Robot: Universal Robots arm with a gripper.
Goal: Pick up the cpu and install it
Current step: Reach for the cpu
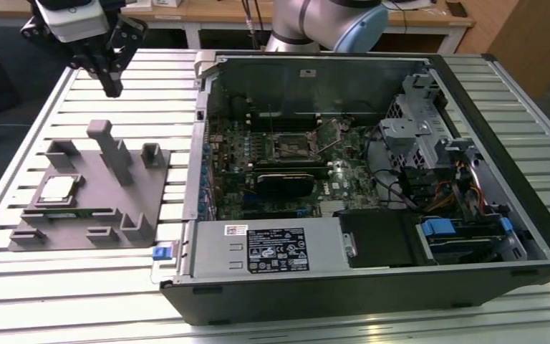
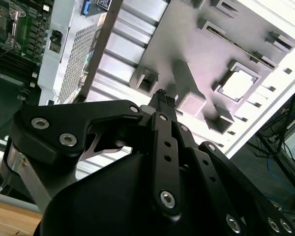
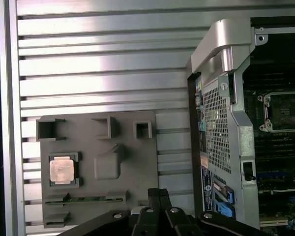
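Note:
The cpu (image 1: 57,189) is a small silvery square chip lying flat in a recess of the grey plastic fixture (image 1: 103,215), toward the exterior view's left. It also appears in both wrist views, as the cpu (image 3: 62,170) and the cpu (image 2: 238,84). My gripper (image 1: 112,87) hangs high above the table, beyond the fixture's far edge and well apart from the chip. Its black fingers (image 3: 157,194) are pressed together and hold nothing. The motherboard's socket (image 1: 289,148) sits bare inside the open computer case.
The open computer case (image 1: 504,236) fills the exterior view's right half of the slatted aluminium table (image 1: 84,294). Upright blocks (image 1: 112,154) rise from the fixture near the chip. A desk and cables lie behind the table.

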